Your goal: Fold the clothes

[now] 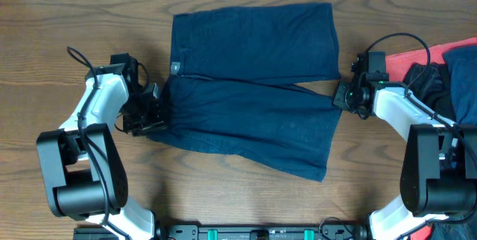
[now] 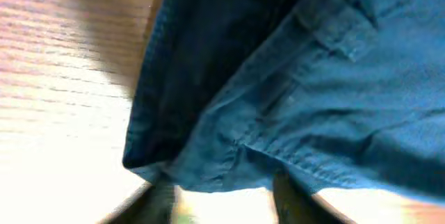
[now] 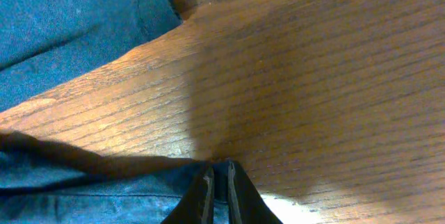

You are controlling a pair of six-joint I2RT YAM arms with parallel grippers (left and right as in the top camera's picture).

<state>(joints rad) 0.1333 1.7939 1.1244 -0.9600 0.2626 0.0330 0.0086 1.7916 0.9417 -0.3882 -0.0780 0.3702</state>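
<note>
soft navy shorts (image 1: pixel 253 83) flat on wood-grain table (image 1: pixel 45 46) | right pincer (image 3: pixel 219 182) pinches hem | left pincer (image 1: pixel 156 112) unclear

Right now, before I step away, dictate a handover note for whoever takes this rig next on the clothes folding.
Left tool: fingers apart at the waistband edge of the shorts; no firm grip visible.
Right tool: shut, pinching a hem edge of the shorts where the two legs part.
Shorts: spread flat on the table, waistband toward the left arm, legs toward the right arm.
Done: no fold made yet.
Left: secure the left grip, then fold, probably one leg over the other.
</note>
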